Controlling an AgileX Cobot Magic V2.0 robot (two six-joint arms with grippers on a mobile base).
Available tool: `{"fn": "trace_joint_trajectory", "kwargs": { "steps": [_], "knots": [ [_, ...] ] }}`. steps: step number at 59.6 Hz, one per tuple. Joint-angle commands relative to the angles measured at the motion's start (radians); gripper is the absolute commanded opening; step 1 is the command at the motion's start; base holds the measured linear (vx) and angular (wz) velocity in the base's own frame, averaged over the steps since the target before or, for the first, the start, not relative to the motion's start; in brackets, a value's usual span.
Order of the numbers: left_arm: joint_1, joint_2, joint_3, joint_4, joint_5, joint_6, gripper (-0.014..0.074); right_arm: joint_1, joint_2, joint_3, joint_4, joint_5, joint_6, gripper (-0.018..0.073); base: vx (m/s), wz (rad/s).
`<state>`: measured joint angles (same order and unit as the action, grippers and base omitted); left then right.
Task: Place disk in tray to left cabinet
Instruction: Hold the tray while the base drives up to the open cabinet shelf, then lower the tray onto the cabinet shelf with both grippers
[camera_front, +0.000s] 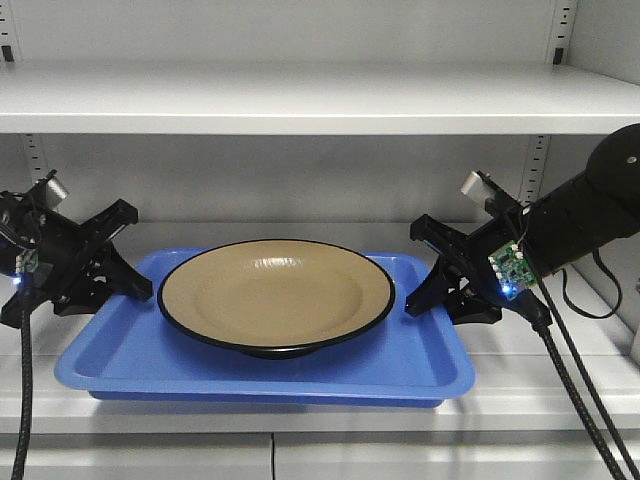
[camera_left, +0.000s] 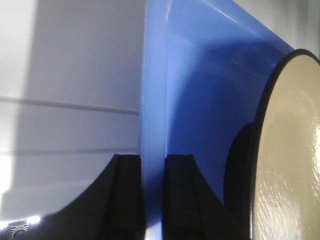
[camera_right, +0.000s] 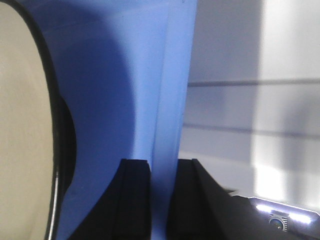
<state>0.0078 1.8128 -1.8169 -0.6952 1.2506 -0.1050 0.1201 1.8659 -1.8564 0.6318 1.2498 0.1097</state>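
The tan disk (camera_front: 275, 295) with a black rim lies in the blue tray (camera_front: 250, 385), which sits on or just over a shelf (camera_front: 545, 400) of the white left cabinet. My left gripper (camera_front: 140, 255) is shut on the tray's left rim. The left wrist view shows its fingers (camera_left: 131, 195) pinching the rim (camera_left: 152, 100), with the disk (camera_left: 290, 150) at the right. My right gripper (camera_front: 420, 270) is shut on the tray's right rim. The right wrist view shows its fingers (camera_right: 135, 200) on either side of the rim (camera_right: 170, 90), with the disk (camera_right: 22, 125) at the left.
An upper shelf (camera_front: 300, 100) runs across above the tray. Slotted peg strips (camera_front: 538, 165) stand at the back corners. The right arm's black cables (camera_front: 570, 380) hang past the shelf's front edge.
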Motion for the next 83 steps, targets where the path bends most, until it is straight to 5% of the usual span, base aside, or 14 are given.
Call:
{"fn": "trace_joint_trajectory", "kwargs": {
  "steps": [1,83],
  "knots": [
    [-0.014,-0.064,-0.032,-0.120,0.002,-0.011,-0.0001,0.010,-0.061,-0.038,0.102,-0.028,-0.017,-0.0003,0.12,-0.02],
    [-0.014,-0.063,-0.032,-0.119,-0.044,-0.011,-0.0001,0.010,-0.061,-0.038,0.102,-0.077,-0.017,-0.0003,0.04,-0.01]
  ]
}}
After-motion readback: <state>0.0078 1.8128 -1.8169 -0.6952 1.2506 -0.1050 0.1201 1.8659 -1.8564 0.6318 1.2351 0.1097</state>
